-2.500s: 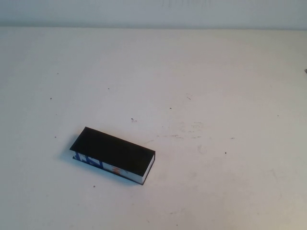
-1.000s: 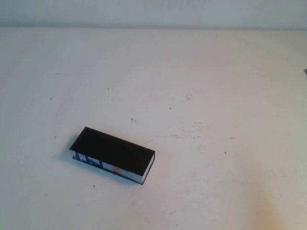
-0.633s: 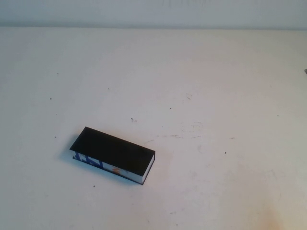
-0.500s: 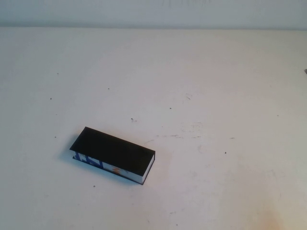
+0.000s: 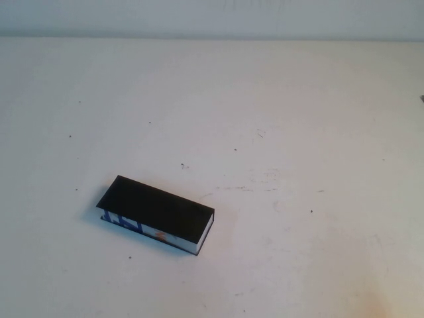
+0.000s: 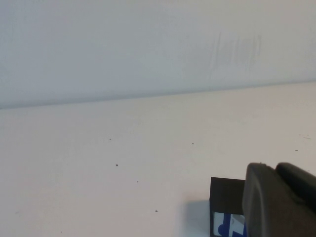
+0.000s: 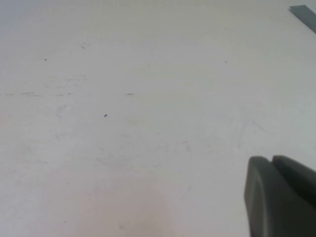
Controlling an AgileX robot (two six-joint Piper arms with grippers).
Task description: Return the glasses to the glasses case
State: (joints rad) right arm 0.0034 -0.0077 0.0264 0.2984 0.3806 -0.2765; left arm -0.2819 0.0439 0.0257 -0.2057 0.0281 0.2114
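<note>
High view shows the glasses case [image 5: 158, 215] lying flat on the table [image 5: 298, 119] at about 8 o'clock from the table centre, its black flap lid down and its white printed side facing the robot. The glasses are not visible in any view; whether they lie inside the closed case cannot be told. Neither arm appears in the high view. In the left wrist view, the left gripper [image 6: 281, 200] shows as a dark finger tip [image 6: 269, 197] low over the table, with a corner of the case just beyond it, near but apart; its fingers are together. In the right wrist view, the right gripper [image 7: 281, 195] sits over bare table well apart from the case, its fingers pressed together and holding nothing. Judged from the closed lid and both grippers standing clear, the task appears to be at its final step or complete. If anything remains, the next move calls only for confirming that the flap is seated fully and for keeping both arms clear of the case.
</note>
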